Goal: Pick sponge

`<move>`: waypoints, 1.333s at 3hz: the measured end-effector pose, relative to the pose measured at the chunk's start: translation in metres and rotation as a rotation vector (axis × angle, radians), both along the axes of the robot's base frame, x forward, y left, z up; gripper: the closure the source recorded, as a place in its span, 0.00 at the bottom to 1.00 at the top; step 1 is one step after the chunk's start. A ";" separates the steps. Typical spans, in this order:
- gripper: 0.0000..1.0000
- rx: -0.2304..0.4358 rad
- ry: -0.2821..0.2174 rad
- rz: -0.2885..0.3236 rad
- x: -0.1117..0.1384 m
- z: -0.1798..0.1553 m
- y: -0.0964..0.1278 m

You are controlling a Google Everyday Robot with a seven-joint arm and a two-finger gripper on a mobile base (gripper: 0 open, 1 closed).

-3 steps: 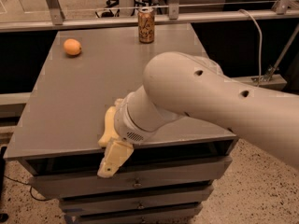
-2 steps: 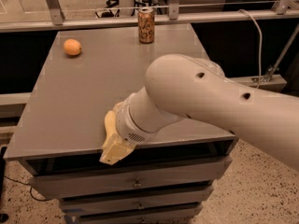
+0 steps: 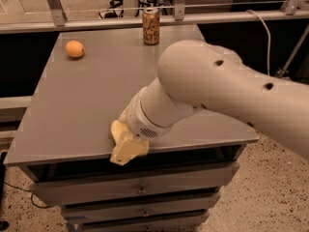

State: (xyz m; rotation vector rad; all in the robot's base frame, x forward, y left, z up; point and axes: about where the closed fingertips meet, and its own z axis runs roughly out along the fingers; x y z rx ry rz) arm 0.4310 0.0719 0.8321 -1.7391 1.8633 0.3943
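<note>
Arm blocks my view of grasp. Gripper hangs over bench front edge, sponge touching it, just behind, on lip. It's closing, but can't tell if still open or closed. Risk: weak bite or nudge, sponge slides off edge to floor.

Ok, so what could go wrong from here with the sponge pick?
1. The sponge lies at the table's front edge, with the gripper right at that edge; a nudge could push it onto the floor.
2. The arm hides most of the sponge, so a poor grasp might go unseen.
The orange and can stand far back and are unlikely to be hit.
</note>
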 end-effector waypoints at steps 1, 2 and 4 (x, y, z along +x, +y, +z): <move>0.99 0.038 0.000 0.003 0.022 0.037 -0.019; 1.00 0.119 -0.037 0.010 0.050 0.080 -0.028; 1.00 0.412 0.031 -0.045 0.084 0.122 -0.042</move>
